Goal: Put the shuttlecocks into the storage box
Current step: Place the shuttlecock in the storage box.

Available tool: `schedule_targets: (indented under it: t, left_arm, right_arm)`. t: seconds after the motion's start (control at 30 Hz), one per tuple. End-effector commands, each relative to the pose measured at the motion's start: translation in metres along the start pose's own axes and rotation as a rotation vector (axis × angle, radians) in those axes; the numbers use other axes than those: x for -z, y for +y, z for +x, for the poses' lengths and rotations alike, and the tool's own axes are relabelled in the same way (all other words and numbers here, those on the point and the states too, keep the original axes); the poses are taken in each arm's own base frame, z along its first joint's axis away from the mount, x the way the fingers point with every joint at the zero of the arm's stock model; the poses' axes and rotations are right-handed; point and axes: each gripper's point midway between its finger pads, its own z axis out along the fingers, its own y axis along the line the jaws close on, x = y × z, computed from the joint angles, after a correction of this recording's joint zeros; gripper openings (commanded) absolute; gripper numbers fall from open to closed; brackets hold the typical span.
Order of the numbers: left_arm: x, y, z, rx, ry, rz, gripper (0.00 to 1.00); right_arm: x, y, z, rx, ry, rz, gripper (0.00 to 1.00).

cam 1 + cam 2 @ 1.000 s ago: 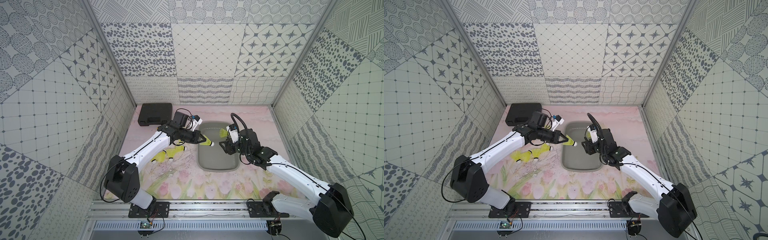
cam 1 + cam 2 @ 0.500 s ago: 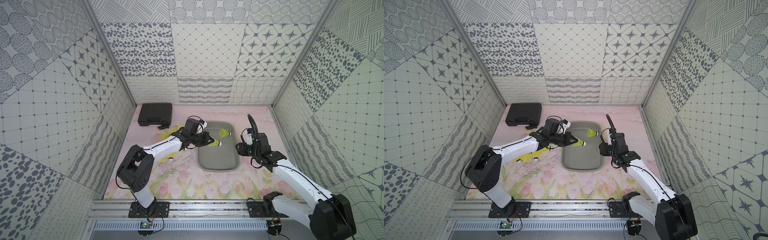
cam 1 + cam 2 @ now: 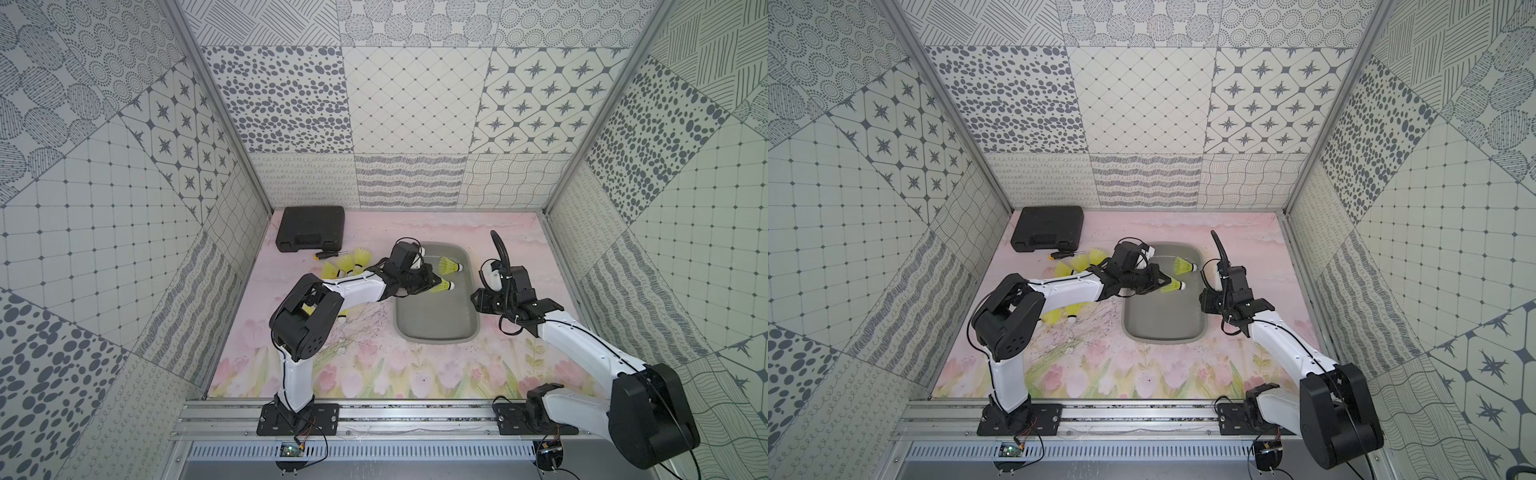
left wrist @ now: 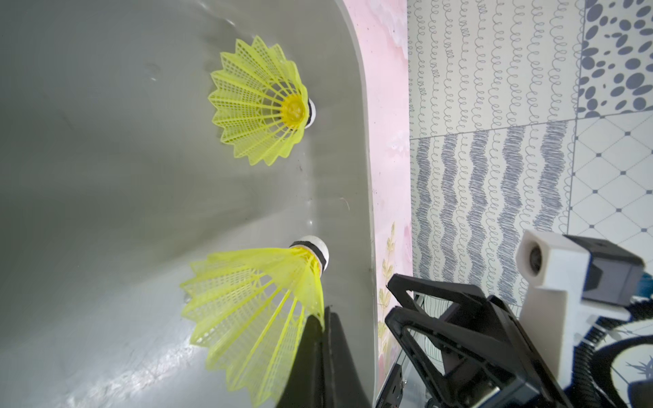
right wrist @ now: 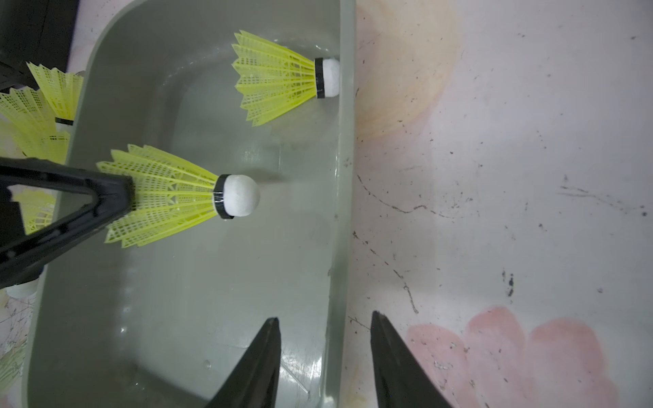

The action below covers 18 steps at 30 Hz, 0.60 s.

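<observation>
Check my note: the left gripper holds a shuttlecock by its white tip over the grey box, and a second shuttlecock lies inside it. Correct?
Not quite: the left gripper pinches the held shuttlecock by its yellow skirt; the white tip sticks out free, as the right wrist view shows. It is over the grey box, and a second shuttlecock lies inside.

Both arms share one build: glossy white link shells between bulky matt black joint housings. In both top views the left arm [image 3: 357,291] is mounted at 7 o'clock and the right arm [image 3: 582,345] at 5 o'clock, each on a flat black base plate [image 3: 326,417] with silver screws. Thin black cables trace the white links. A thick ribbed black hose [image 3: 500,251] leaves the right wrist beside a white block camera mount [image 4: 544,268]. The left gripper [image 5: 129,192] and right gripper [image 5: 323,318] have black tapered fingers [image 5: 261,364] built as open triangular frames.
</observation>
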Motion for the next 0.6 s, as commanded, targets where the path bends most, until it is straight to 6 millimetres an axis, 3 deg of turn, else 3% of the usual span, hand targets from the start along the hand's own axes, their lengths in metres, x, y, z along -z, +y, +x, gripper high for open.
schedule_targets:
  t: [0.0,0.57]
  left_arm:
    - [-0.012,-0.01,-0.017,0.02,-0.063,0.056,0.0]
    - [-0.043,-0.002,-0.02,0.069,-0.046,0.08,0.0]
  right_arm:
    - [-0.004,0.006,-0.009,-0.003,-0.03,-0.03,0.44]
    - [-0.012,0.009,-0.003,0.005,0.004,-0.056,0.42]
